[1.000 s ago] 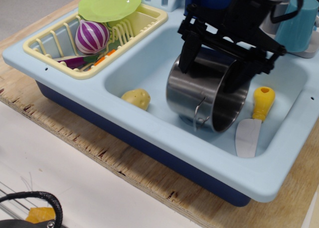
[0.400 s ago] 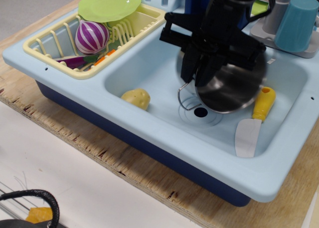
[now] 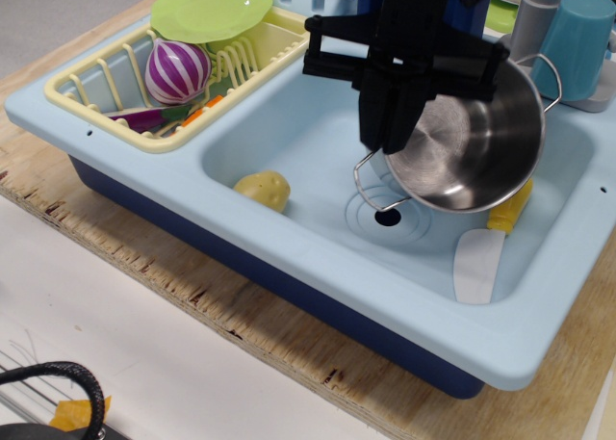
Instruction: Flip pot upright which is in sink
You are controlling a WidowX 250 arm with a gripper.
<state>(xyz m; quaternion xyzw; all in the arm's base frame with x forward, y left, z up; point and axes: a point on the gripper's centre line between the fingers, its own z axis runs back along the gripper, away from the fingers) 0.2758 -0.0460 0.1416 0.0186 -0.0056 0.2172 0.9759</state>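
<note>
Sink basin is mostly bare around the drain, so there's room to land. Pot hangs tilted over it, mouth facing up and toward us, just right of the gripper, which is clamped on its left rim. Knife sits close underneath.

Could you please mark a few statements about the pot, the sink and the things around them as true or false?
1. The end effector grips the pot at its rim. True.
2. The pot's opening faces straight down at the sink floor. False: it is tilted, showing its inside to the camera.
3. The yellow potato lies inside the sink. True.
4. The drain hole is covered by the pot. False: it is visible below the pot.
5. The green plate lies in the sink basin. False: it sits on the yellow dish rack.
</note>
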